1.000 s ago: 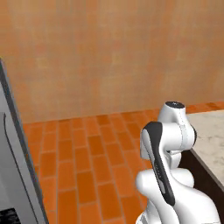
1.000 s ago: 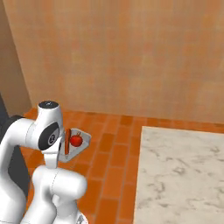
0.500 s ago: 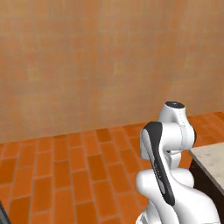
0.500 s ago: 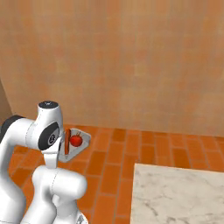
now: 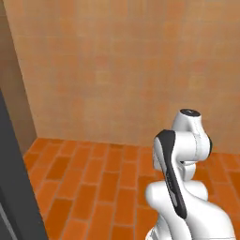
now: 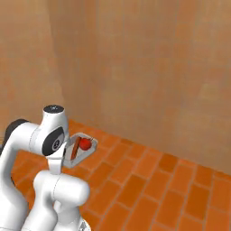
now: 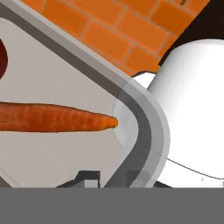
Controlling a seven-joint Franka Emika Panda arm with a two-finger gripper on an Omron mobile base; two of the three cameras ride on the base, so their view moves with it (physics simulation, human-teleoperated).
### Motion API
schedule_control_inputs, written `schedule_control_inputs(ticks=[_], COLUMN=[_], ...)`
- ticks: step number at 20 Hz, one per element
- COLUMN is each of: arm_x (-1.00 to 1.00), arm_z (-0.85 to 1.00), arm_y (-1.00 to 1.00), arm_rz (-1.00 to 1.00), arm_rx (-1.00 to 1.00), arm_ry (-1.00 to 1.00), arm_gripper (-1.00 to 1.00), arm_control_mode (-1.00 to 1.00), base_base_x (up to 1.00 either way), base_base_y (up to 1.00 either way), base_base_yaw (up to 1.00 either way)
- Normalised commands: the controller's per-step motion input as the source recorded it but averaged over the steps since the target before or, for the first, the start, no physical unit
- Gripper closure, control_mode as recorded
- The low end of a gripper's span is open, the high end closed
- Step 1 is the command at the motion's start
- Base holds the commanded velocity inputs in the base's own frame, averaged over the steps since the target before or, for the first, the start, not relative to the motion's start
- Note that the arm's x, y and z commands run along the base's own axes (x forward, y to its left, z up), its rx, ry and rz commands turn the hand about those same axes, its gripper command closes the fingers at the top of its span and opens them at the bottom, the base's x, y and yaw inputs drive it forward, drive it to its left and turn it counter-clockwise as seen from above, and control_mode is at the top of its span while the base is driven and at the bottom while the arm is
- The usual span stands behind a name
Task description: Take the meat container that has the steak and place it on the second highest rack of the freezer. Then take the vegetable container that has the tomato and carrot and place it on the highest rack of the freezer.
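The vegetable container (image 6: 80, 152) is a shallow grey tray held out beside my arm, above the brick floor. In it lie the round red tomato (image 6: 85, 143) and the orange carrot (image 6: 75, 149). In the hand view the carrot (image 7: 52, 117) lies across the tray's pale floor, pointing at the rounded corner of the rim (image 7: 146, 127). A dark red edge of the tomato (image 7: 2, 57) shows at the left border. My gripper (image 7: 111, 177) is shut on the tray's rim, one fingertip on each side. The meat container, the steak and the racks are out of view.
An orange brick floor (image 5: 108, 183) runs to tan walls (image 5: 122, 70) that meet in a corner (image 6: 52, 58). A tall dark grey slab (image 5: 14, 187) rises at the left edge of the left base view; I cannot tell whether it belongs to the freezer.
The whole picture has shifted, so the base has turned. The marble counter has slid out of both base views and a dark slab has come back at the left. The tray stays in my grip.
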Motion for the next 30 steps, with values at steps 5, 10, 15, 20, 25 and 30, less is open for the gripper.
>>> schedule_control_inputs(ticks=[5, 10, 15, 20, 25, 30], arm_x=[0.00, 0.00, 0.00, 0.00, 0.00, 0.00], arm_z=[0.00, 0.00, 0.00, 0.00, 0.00, 0.00], arm_y=[0.00, 0.00, 0.00, 0.00, 0.00, 0.00], arm_rz=[0.00, 0.00, 0.00, 0.00, 0.00, 0.00], arm_rx=[0.00, 0.00, 0.00, 0.00, 0.00, 0.00], arm_ry=[0.00, 0.00, 0.00, 0.00, 0.00, 0.00], arm_gripper=[1.00, 1.00, 1.00, 1.00, 1.00, 1.00], arm_control_mode=[1.00, 1.00, 1.00, 1.00, 1.00, 1.00], base_base_x=[0.00, -0.09, -0.44, -0.68, -0.06, 0.19], base_base_y=[-0.15, -0.24, -0.21, -0.35, -0.99, -0.53], base_base_yaw=[0.94, 0.91, 0.91, 0.83, 0.48, 0.32])
